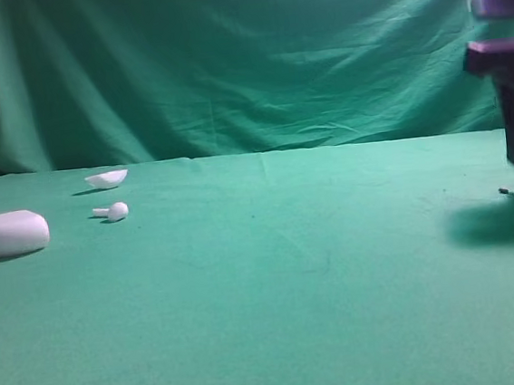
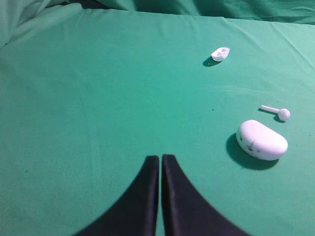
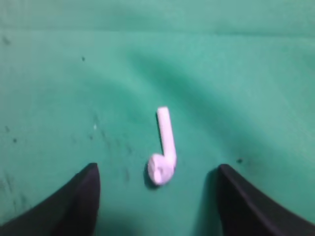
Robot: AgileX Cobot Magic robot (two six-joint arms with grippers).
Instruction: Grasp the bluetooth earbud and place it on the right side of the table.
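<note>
Green cloth covers the table (image 1: 278,318) and hangs as a creased backdrop behind it. At the far right edge of the exterior view the right gripper (image 3: 157,196) hangs just above the cloth, and the right wrist view shows its two dark fingers spread wide with nothing between them but the bluetooth earbud (image 3: 165,147), which lies flat on the cloth at lower centre of that frame, head toward the camera, stem pointing away, touching neither finger. It looks very light, hard and glossy, so likely to skid or flick out under a pinch; the short stem seems the surest place to hold. The left gripper (image 2: 161,162) has its fingers pressed together, empty. At left in the exterior view lie a second earbud (image 1: 113,211), the oval charging case (image 1: 9,234) and a shallow white shell (image 1: 107,179).
</note>
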